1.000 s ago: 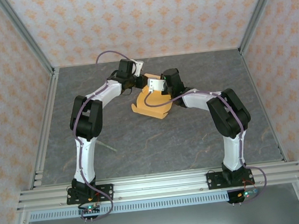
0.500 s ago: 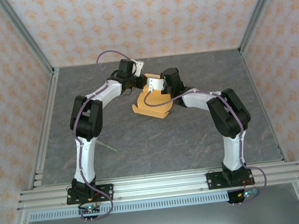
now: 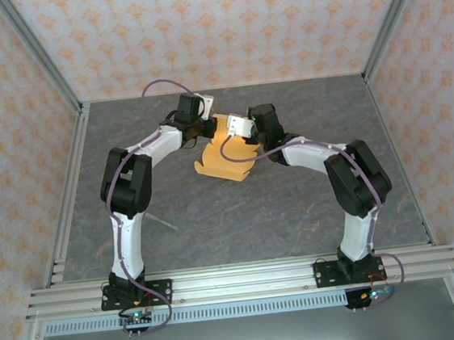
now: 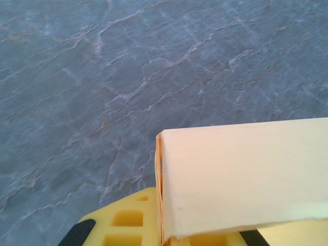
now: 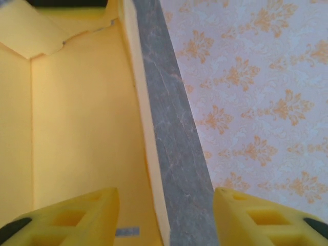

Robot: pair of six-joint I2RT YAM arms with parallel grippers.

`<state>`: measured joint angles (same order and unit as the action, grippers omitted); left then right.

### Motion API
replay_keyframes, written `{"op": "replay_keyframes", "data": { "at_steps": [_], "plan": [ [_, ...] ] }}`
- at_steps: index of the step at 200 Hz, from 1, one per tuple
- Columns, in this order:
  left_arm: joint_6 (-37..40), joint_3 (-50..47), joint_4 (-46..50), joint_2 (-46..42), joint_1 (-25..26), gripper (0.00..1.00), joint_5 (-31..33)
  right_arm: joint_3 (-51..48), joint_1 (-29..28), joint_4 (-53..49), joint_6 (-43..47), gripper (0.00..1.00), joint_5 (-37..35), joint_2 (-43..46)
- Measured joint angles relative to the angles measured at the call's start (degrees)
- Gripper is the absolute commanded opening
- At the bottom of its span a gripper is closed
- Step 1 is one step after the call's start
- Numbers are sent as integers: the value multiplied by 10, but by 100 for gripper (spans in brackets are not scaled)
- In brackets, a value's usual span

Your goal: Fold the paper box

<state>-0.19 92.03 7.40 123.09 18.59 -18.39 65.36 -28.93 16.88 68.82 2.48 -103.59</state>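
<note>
1. Paper box (image 3: 224, 156) lay half-formed on the table (image 3: 296, 211), toward its far middle, between both arms.
2. Left pincer (image 3: 205, 130) was pressed together on a folded wall, probably to steady it.
3. Right pincer (image 5: 166, 210) stood spread astride another wall, gripping nothing.
4. No readable writing showed.

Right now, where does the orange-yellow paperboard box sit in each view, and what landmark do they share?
Top external: orange-yellow paperboard box centre, slightly above middle.
Left wrist: lower right, pale panel.
Right wrist: left half, inner walls.
Shared landmark: grey marbled tabletop.
</note>
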Motion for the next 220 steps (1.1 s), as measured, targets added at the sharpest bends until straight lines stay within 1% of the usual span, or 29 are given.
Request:
{"op": "replay_keyframes", "data": {
  "at_steps": [12,26,43,58,90,106,124,150,166,201,220],
  "plan": [
    [-5,-10,7,-10,0,0,17,-6,-7,-19,-44,69,16,34],
    [-14,-27,12,-26,0,0,37,-6,-14,-43,-117,69,37,75],
    [-30,-55,13,-50,0,0,61,-1,-20,-83,-222,70,58,124],
    [-42,-76,12,-67,0,0,75,24,-20,-130,-321,70,64,144],
    [-72,-113,-13,-84,0,0,89,127,-20,-253,-553,69,70,125],
    [-85,-127,-34,-85,1,0,96,185,-20,-302,-644,69,80,96],
    [-95,-140,-48,-91,2,0,105,227,-17,-337,-729,68,89,63],
    [-105,-150,-63,-94,4,0,118,259,-2,-373,-823,66,109,12],
    [-108,-157,-71,-96,8,0,125,279,10,-391,-862,65,123,-24],
    [-109,-166,-79,-106,17,0,135,311,24,-418,-906,63,144,-89],
    [-109,-168,-82,-110,20,0,142,316,26,-422,-920,59,156,-103]
  ]
}}
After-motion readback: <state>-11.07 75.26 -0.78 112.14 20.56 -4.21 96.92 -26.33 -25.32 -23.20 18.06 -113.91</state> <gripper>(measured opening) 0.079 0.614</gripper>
